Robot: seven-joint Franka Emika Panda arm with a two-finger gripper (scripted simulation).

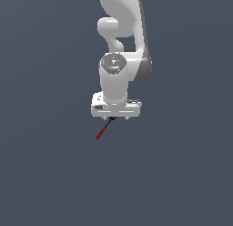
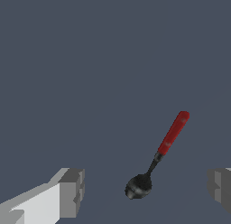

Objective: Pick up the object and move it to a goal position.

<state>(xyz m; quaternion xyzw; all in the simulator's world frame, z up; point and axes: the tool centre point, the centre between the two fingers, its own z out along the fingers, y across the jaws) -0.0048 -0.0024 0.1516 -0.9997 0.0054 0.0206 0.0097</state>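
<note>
- White pincer (image 2: 145,191) with grey finger pads (image 2: 72,191) hangs wide apart in the wrist view, released, nothing clamped between the two fingers.
- Between those spread fingers, and lower down, sits the object: a small spoon-like stick with a slim red handle and a dark round end (image 2: 158,157). It touches neither pad.
- Its dark round end lies in the gap between the fingers, nearer the middle than either pad, while the red handle angles away from the pincer.
- From the exterior view, the pincer (image 1: 112,117) points straight down and the red stick (image 1: 103,129) sits just below it, dark end right under the fingers, red handle slanting down toward the exterior view's left.
- Whether the stick rests on the flat grey-blue ground (image 1: 45,175) or hovers above it, I cannot tell; the surface is plain all round.
- Farther back, the white jointed robot arm (image 1: 120,61) rises from the pincer toward the frame's upper edge.
</note>
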